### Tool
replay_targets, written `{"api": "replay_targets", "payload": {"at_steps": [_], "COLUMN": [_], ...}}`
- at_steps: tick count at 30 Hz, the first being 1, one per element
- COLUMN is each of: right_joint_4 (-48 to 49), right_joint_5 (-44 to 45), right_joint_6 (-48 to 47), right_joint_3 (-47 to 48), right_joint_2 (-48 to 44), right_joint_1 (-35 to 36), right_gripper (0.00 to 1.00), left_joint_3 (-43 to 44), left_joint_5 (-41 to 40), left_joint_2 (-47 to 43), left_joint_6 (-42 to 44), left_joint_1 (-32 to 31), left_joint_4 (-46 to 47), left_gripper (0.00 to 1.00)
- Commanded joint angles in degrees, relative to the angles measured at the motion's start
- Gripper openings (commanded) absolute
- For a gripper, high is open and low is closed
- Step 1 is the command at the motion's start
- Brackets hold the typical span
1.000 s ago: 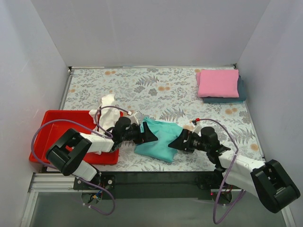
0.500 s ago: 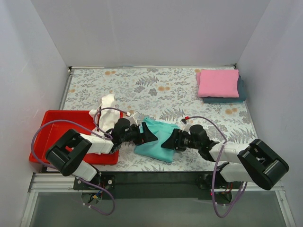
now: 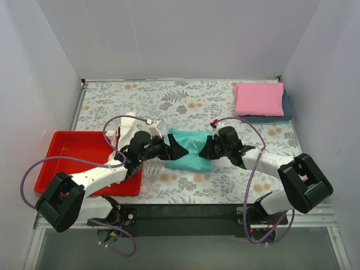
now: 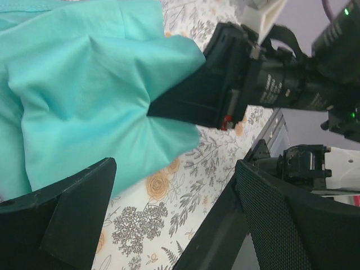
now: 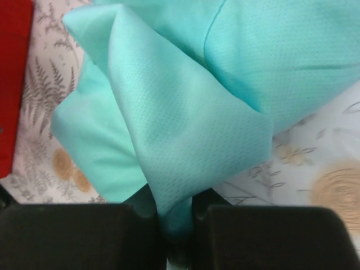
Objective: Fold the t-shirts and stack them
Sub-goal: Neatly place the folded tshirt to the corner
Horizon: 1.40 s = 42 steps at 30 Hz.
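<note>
On the floral-patterned table (image 3: 225,185), the crumpled teal cloth t-shirt (image 3: 190,157) lies between both arms. The right gripper (image 3: 202,152) is clamped on its right edge, while the left gripper (image 3: 179,151) has its jaws apart at its left edge. Far right, the folded pink t-shirt (image 3: 259,99) rests on the dark blue-grey t-shirt (image 3: 287,110).

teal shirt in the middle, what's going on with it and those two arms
Two robot arms are working on the teal t-shirt, crumpled mid-table. The right tool is shut on a fold of it; the left tool stands open at its other side, gripping nothing. A pink t-shirt sits folded on a dark blue-grey t-shirt in the far right corner; a white t-shirt lies bunched by the red tray.
</note>
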Motion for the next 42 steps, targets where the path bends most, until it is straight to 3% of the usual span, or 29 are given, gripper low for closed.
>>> {"api": "replay_targets", "payload": {"at_steps": [1, 6, 18, 28, 33, 42], "right_joint_4": [-13.7, -23.0, -47.1, -54.2, -57.3, -59.6], "right_joint_5": [5.9, 3.1, 8.5, 5.0, 4.1, 3.3], "right_joint_6": [-14.4, -25.5, -50.6, -58.2, -60.4, -62.3], "right_joint_3": [10.7, 22.0, 64.4, 89.3, 95.0, 93.8], "right_joint_2": [0.4, 4.0, 23.9, 36.4, 38.9, 36.9], "right_joint_1": [-3.7, -8.2, -17.1, -26.3, -31.1, -37.9], "right_gripper": [0.01, 0.01, 0.01, 0.01, 0.01, 0.01], "left_joint_3": [1.5, 0.5, -1.6, -1.7, -2.5, -2.5], "left_joint_5": [-2.6, -1.4, 4.1, 4.1, 3.5, 3.9], "left_joint_2": [-4.6, -6.3, -3.7, -1.8, -1.2, 1.0], "left_joint_6": [5.1, 6.7, 6.4, 6.1, 5.6, 4.8], "left_joint_1": [0.9, 3.9, 7.5, 8.3, 8.6, 8.5], "left_joint_4": [-7.7, -10.3, -8.2, -7.9, -8.3, -7.6], "left_gripper": [0.80, 0.81, 0.81, 0.81, 0.81, 0.81]}}
